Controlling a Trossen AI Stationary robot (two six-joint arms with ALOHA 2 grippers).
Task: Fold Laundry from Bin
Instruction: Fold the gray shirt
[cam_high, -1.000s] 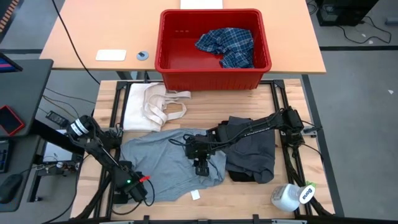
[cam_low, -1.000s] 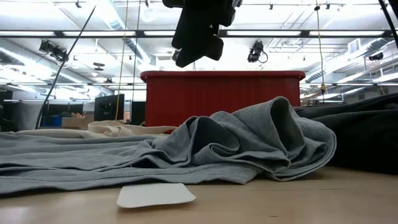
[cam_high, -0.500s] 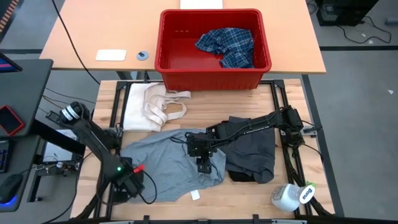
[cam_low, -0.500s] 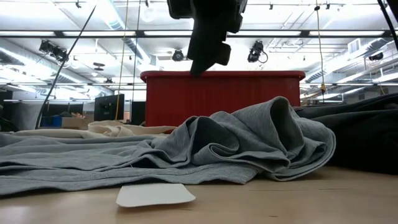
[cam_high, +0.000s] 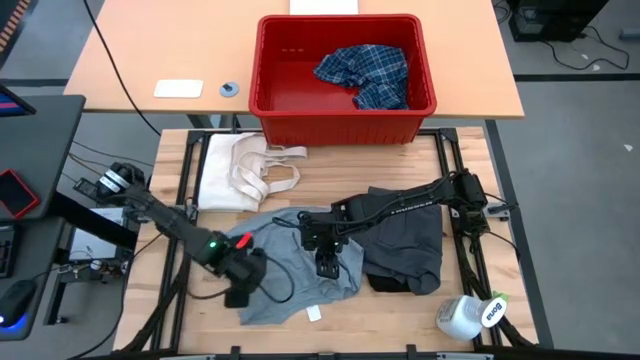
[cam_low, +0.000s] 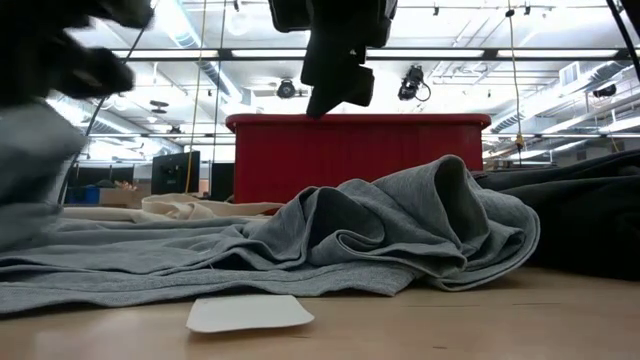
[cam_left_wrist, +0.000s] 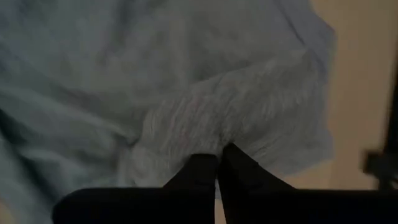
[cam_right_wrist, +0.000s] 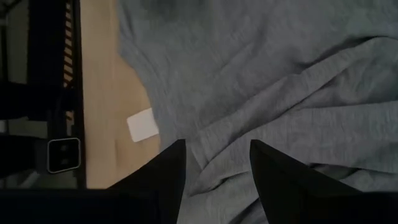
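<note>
Grey tee (cam_high: 290, 270) lies floppy and light mid-table; our left gripper (cam_left_wrist: 217, 168) pinches its near-left edge, right gripper (cam_right_wrist: 214, 163) hangs part-open above, so we'd grab corners

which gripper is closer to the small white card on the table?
Right. The right gripper hangs open over the light grey garment just beyond the white card; the left gripper, shut on that garment's edge, is farther off.

Left gripper (cam_high: 240, 285) pinched closed; right gripper (cam_high: 326, 265) hovers parted.
</note>
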